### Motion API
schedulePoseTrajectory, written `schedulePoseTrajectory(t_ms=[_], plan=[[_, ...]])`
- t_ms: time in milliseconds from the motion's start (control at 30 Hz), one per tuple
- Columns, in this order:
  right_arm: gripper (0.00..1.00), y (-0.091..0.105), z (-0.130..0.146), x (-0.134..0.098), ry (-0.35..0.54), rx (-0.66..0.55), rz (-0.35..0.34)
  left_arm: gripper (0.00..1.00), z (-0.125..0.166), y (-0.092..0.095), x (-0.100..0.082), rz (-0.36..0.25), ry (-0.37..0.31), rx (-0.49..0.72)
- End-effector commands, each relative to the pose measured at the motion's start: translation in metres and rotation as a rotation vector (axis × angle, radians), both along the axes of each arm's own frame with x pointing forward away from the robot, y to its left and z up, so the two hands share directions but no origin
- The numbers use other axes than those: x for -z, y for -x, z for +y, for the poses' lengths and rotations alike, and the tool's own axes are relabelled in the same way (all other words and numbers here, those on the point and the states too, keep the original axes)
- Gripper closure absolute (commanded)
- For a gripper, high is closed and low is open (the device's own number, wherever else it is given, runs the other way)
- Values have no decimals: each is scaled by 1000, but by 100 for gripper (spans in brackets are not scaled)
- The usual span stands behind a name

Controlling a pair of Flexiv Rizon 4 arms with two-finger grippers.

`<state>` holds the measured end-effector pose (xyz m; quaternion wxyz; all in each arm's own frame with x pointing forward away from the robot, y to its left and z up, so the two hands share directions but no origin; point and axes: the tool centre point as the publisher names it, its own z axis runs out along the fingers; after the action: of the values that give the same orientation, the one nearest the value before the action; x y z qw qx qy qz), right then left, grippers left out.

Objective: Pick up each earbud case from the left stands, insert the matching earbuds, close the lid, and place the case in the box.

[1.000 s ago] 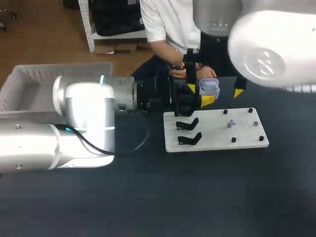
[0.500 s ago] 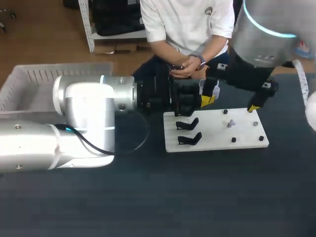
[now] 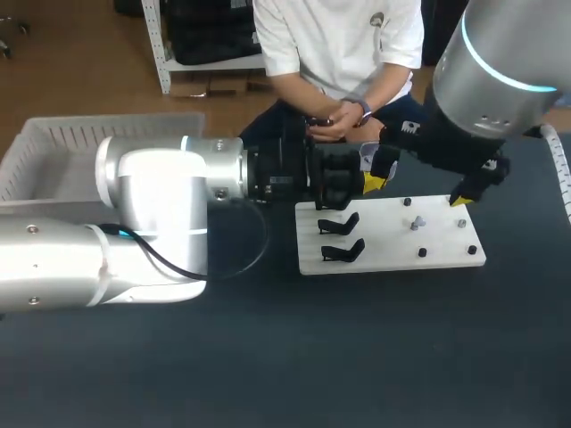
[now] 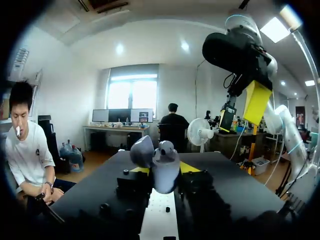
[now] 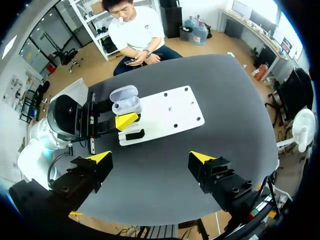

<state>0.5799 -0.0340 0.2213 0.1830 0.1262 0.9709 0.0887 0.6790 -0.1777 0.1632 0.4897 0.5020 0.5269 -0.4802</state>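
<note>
Plastic, pale and glossy, is my guess for the earbud case [image 5: 125, 101]: light, rigid and rather slick. The left fingers [image 4: 189, 167] clamp it by its lower body, lid flipped open, above the end of the white board [image 3: 446, 254] where the black stands [image 3: 339, 225] sit. That body looks the sound place to grip. The hinged lid seems the weak part and shouldn't bear any load. The right fingers [image 5: 100, 158] hang spread wide and empty, well above the surface.

glossy plastic earbud case [image 5: 124, 100], matt dark table [image 3: 268, 357], smooth white board [image 3: 385, 242].
</note>
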Motion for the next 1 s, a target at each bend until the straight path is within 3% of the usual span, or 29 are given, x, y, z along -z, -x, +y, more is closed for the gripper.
schedulePoseTrajectory(t_ms=[33, 300, 667, 1000], plan=[[0, 1, -21, 13, -56, 33, -60, 100, 0, 1, 1, -5, 6, -6], [0, -10, -46, 54, -44, 48, -106, 100, 0, 1, 1, -5, 6, -6], [0, -53, -55, 128, -94, 11, -47, 100, 0, 1, 1, -5, 6, -6], [0, -92, -48, 157, -111, -10, -23, 100, 0, 1, 1, -5, 6, -6]])
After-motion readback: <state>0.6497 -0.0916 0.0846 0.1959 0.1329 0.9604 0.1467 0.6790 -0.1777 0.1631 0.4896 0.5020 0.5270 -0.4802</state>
